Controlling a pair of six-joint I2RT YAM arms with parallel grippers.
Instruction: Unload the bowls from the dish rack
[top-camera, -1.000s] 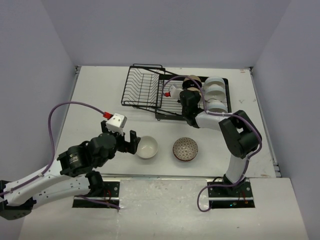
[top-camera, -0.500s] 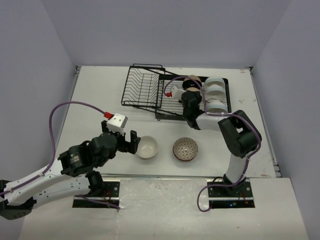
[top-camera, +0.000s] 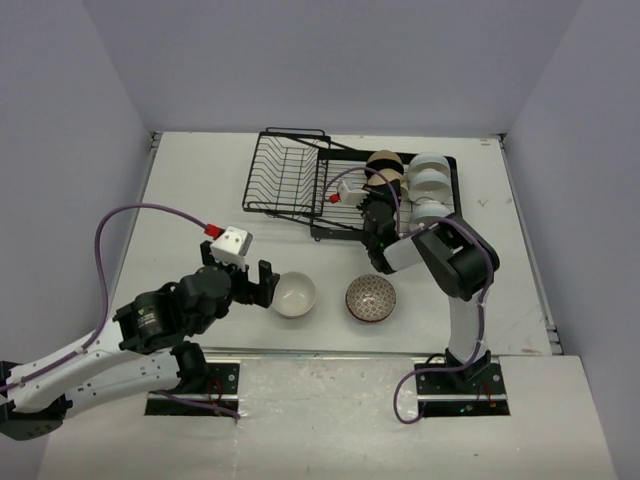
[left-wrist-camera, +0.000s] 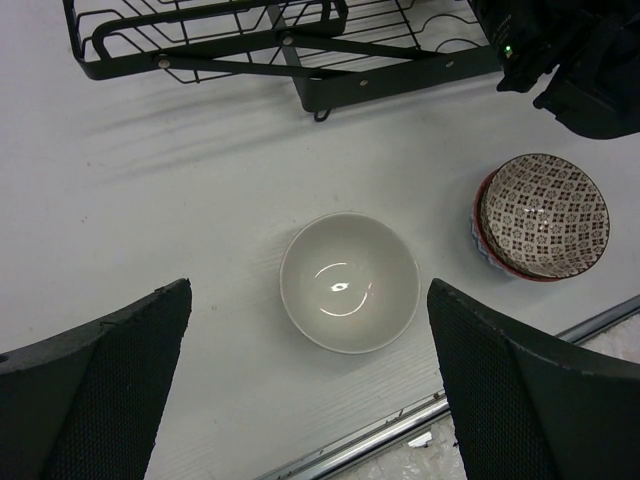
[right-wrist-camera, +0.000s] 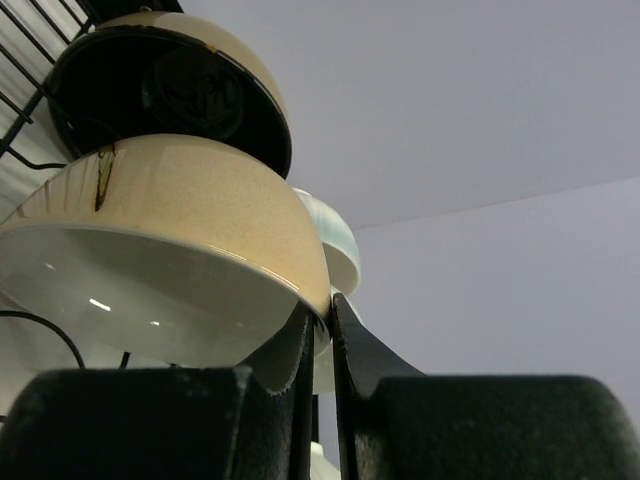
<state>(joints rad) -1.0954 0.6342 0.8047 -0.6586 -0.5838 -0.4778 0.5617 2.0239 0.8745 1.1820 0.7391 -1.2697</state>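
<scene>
The right jaws pinch a beige bowl (right-wrist-camera: 170, 200) at the rack (top-camera: 285, 185) by the far edge of the desk (top-camera: 190, 190). The left jaws gape empty over a white bowl (left-wrist-camera: 348, 282) near the front edge.

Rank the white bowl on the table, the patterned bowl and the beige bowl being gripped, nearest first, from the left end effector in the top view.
1. White bowl, just right of the left end effector.
2. Patterned bowl, farther right.
3. Beige bowl, back at the dish rack, in the right end effector.
</scene>
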